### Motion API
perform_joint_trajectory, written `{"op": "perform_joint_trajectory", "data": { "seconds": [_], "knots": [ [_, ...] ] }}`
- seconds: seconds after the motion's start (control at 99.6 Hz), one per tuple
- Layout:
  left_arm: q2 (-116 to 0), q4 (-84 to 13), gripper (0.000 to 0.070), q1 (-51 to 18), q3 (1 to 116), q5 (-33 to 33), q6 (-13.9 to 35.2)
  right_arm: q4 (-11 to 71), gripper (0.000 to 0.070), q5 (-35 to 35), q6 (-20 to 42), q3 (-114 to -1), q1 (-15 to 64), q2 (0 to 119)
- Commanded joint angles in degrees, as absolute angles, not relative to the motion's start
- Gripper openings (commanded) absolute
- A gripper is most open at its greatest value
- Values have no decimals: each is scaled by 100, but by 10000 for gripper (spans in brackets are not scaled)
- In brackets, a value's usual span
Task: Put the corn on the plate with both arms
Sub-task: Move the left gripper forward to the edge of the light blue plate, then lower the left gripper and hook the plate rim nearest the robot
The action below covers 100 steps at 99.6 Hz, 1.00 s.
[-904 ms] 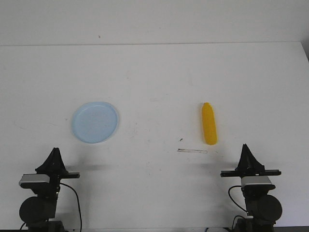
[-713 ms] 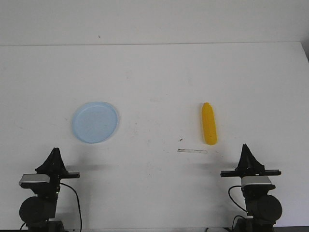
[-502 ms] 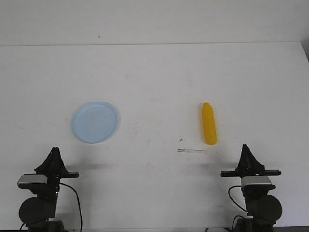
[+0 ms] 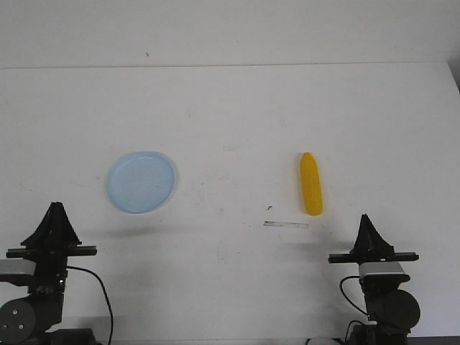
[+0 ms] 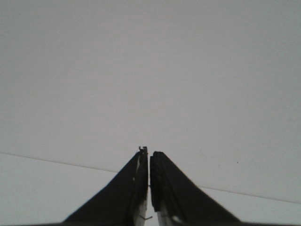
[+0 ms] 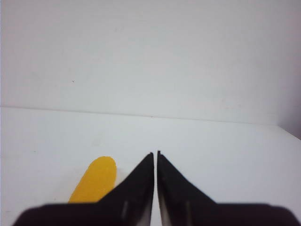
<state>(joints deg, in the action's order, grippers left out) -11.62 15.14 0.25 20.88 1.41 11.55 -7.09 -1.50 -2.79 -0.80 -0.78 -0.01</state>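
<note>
The yellow corn (image 4: 310,185) lies on the white table right of centre, lengthwise front to back. It also shows in the right wrist view (image 6: 96,181), beside the fingers. The pale blue plate (image 4: 141,181) lies flat left of centre, with nothing on it. My left gripper (image 4: 56,210) is shut and empty near the front left edge, in front of and left of the plate. In the left wrist view my left gripper (image 5: 149,151) shows only table and wall. My right gripper (image 4: 366,218) is shut and empty, in front of and right of the corn. It shows in its wrist view (image 6: 155,153).
A short strip of tape or a scratch mark (image 4: 286,225) lies on the table just in front of the corn. The table's back edge meets a white wall (image 4: 230,32). The right table edge (image 4: 453,79) shows at the far right.
My left arm has moved to the left and its gripper now sits slightly higher in the front view. The right arm, corn and plate have not moved.
</note>
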Motion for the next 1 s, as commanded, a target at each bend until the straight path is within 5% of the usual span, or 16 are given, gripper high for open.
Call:
{"op": "perform_joint_trajectory", "data": {
  "seconds": [0.0, 0.301, 0.613, 0.844, 0.994],
  "knots": [
    [-1559, 1459, 1, 32, 2388, 154, 1116, -766, 14, -148, -283, -73, -75, 8],
    [-3903, 1315, 2, 30, 3905, 145, 751, -766, 14, -148, -283, -73, -75, 8],
    [-6003, -410, 2, 36, 5234, -165, 294, -766, 14, -148, -283, -73, -75, 8],
    [-7448, -2405, 2, 344, 6392, -698, 1992, -766, 14, -148, -283, -73, -75, 8],
    [-8160, -2967, 1, 751, 6674, -2257, 2644, -766, 14, -150, -283, -73, -75, 8]
  ]
}}
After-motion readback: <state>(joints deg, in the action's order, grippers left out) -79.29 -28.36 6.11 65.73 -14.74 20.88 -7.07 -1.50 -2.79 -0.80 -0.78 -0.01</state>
